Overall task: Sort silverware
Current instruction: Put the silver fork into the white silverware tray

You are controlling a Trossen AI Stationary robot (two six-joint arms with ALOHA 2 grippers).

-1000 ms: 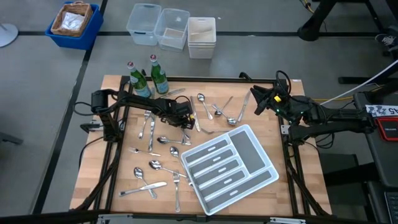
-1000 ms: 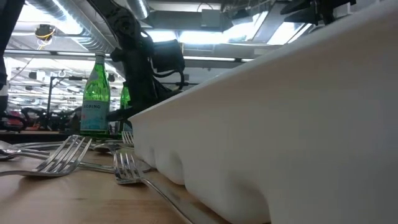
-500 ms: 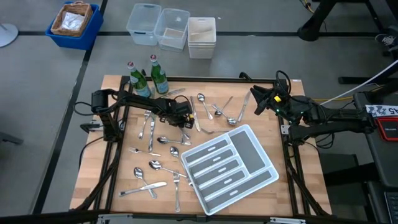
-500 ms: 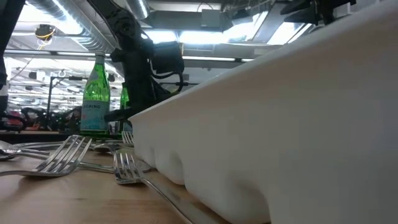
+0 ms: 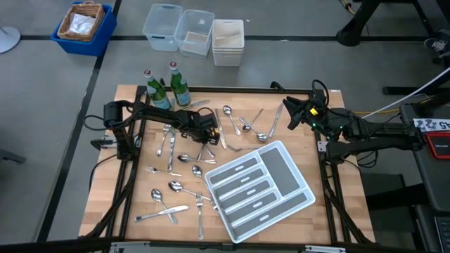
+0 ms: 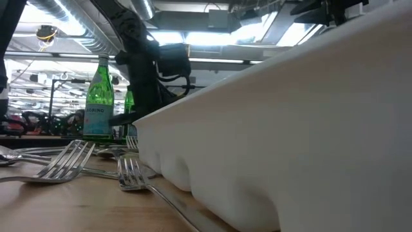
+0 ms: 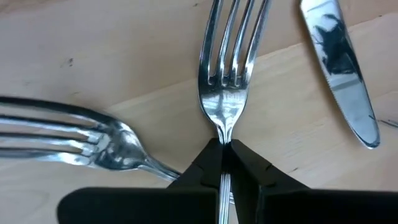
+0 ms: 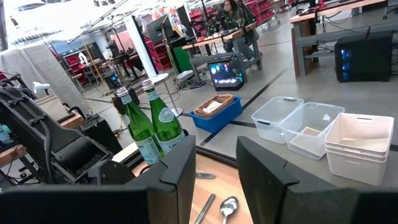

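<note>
Grey floor with a blue bin, clear tubs, red shelving beyond.

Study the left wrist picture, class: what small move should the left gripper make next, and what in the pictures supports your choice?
Probably a short lift straight up. The left gripper is shut on the fork, pinching its neck just below the tines, while the fork lies flat on the table. A second fork and a knife lie close by, so raising first should avoid dragging into them before heading to the white tray.
</note>
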